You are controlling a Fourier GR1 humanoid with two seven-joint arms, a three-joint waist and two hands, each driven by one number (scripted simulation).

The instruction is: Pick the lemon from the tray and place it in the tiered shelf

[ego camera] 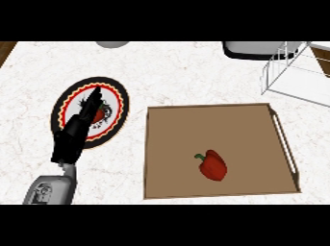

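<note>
Pepper (pixel 213 165), red, green stem, lies on tray (pixel 182 125); left hand (pixel 71 139) fingers straight over plate (pixel 115 115).

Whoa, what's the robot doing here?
Not much is being handled right now. The robot's left hand hangs over a round plate with a red and black rim, its fingers straight, and it doesn't seem to be holding anything. A red pepper lies alone in the brown tray, and nothing touches it. I see no lemon. The white wire shelf stands past the tray's far right corner. The right hand isn't in view.
</note>
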